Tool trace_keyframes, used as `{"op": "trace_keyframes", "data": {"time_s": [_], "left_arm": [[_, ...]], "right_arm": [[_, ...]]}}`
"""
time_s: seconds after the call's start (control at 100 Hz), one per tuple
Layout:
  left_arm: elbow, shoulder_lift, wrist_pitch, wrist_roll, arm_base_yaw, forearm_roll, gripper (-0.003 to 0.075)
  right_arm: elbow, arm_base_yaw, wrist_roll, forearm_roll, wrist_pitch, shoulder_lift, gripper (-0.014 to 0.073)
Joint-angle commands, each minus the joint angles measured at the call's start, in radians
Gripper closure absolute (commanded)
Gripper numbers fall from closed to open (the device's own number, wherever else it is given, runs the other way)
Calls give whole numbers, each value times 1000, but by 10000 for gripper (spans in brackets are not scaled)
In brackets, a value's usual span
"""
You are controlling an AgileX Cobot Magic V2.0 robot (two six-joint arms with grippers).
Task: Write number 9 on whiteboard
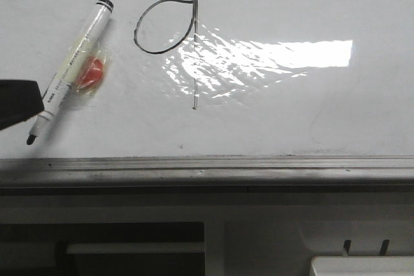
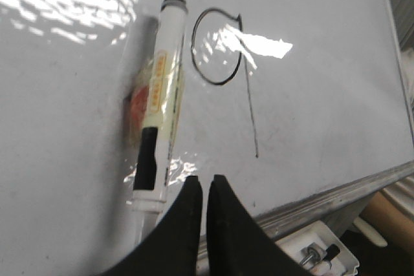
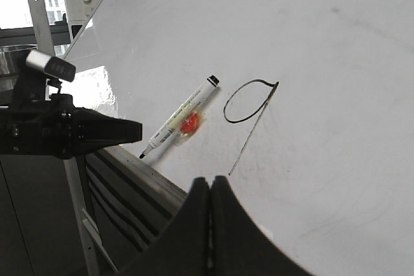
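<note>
Left hand: the left hand has its black fingers pressed nearly together with only a sliver of gap, grasping nothing; it hangs just off the tip end of the marker
Right hand: the right hand is clenched, fingers meeting, with nothing between them, well apart from the marker and the drawing
Number 9: the number 9 is drawn on the whiteboard, a dark oval loop joined to a long thin straight tail, just beside the marker's capped end
Marker: white-bodied, black at both ends, lying flat on the board at a slant, tip toward the grey edge rail; a small red-orange patch under clear film sits against its barrel
Front view only: a bright glare patch washes over part of the tail, and the left hand shows merely as a dark shape at the picture's edge by the marker tip
Left wrist view: the label print on the barrel, and the tail unbroken from loop to end
Right wrist view only: the left arm seen from the side, its black fingers pointing at the marker tip, with both the marker and the 9 in one sweep of the tilted board
</note>
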State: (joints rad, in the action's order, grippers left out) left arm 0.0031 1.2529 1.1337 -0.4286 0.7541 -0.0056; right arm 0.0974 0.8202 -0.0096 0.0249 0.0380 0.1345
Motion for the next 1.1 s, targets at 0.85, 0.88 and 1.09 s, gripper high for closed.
{"op": "trace_keyframes", "data": {"time_s": [0.85, 0.88, 1.09], "left_arm": [[42, -1209, -730, -8, -549, 125, 740], [42, -1239, -776, -8, -574, 125, 740], [42, -1284, -973, -8, -667, 128, 740]], "right_arm": [[26, 0, -5, -13, 75, 6, 664], [26, 0, -5, -13, 75, 6, 664], [26, 0, -5, -13, 73, 6, 664]]}}
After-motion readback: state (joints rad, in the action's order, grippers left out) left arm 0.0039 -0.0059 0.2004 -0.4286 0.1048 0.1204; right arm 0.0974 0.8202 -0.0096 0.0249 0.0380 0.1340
